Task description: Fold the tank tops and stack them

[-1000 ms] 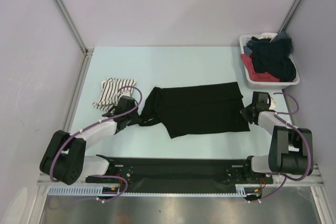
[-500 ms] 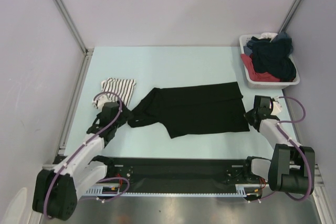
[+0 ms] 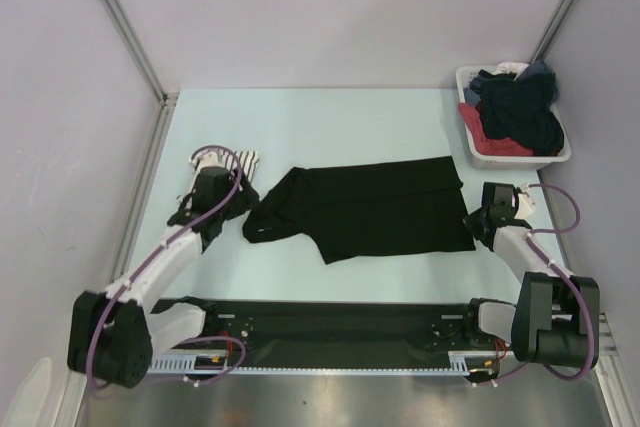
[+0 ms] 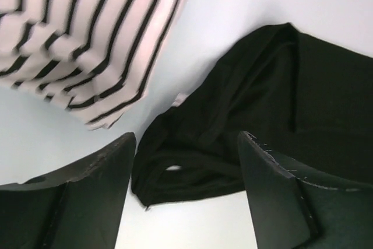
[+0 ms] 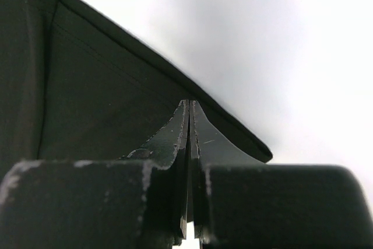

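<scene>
Matt black cloth top [image 3: 390, 209], soft striped cloth top [image 4: 87, 27], smooth table [image 3: 330, 127]

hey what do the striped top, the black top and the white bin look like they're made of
Striped top: soft, knit-looking fabric, matte; it lies in limp folds.
Black top: thin matte cloth, perhaps jersey; creased, with no sheen.
Bin: likely rigid plastic, going by its smooth white rim and straight walls.

This looks like a robotics lab test cell, though little beyond it shows. Plain lavender wall panels [image 3: 330, 7] framed by bare aluminium posts [image 3: 120, 22] enclose a pale tabletop [image 3: 330, 117]. A cabled left arm [image 3: 165, 257] and right arm [image 3: 525, 247] are bolted to a black rail [image 3: 330, 325] at 6 o'clock. A white bin [image 3: 515, 161] of clothes sits at 2 o'clock.
</scene>
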Robot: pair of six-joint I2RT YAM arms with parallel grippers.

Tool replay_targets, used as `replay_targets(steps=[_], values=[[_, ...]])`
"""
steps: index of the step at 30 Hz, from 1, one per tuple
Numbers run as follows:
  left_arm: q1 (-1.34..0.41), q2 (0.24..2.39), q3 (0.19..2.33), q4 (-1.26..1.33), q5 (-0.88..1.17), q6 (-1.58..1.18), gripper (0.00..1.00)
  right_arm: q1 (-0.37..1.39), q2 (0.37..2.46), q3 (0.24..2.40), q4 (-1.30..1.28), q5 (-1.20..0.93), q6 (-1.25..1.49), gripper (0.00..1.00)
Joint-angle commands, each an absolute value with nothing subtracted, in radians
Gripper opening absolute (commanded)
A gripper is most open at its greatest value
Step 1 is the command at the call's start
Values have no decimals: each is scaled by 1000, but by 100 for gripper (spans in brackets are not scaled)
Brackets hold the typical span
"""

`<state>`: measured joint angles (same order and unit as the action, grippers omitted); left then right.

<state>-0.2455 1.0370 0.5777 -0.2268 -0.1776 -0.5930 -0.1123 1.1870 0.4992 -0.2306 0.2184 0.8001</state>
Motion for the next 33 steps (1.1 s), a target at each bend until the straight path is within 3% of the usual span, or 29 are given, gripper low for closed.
replay_targets(steps=[1, 2, 8, 14, 23, 31, 33], values=[[-239, 1156, 684, -169, -71, -523, 75, -107, 1167, 503, -216, 230, 792, 0], [-238, 1222, 713, -152, -33, -523, 64, -106, 1169, 503, -212, 232, 792, 0], [-245, 1493, 868, -97, 58, -534, 42, -106, 1169, 503, -212, 242, 790, 0], [-241, 1687, 1005, -152, -67, -532, 36, -104, 1160, 500, -210, 247, 785, 0], [-89, 1873, 1161, -228, -134, -546, 27, -103, 1155, 500, -207, 249, 782, 0], [31, 1798, 1184, -255, -186, -548, 36, -103, 1157, 502, -203, 242, 779, 0], [8, 1772, 1172, -256, -164, -525, 46, -101, 1155, 503, -201, 239, 779, 0]])
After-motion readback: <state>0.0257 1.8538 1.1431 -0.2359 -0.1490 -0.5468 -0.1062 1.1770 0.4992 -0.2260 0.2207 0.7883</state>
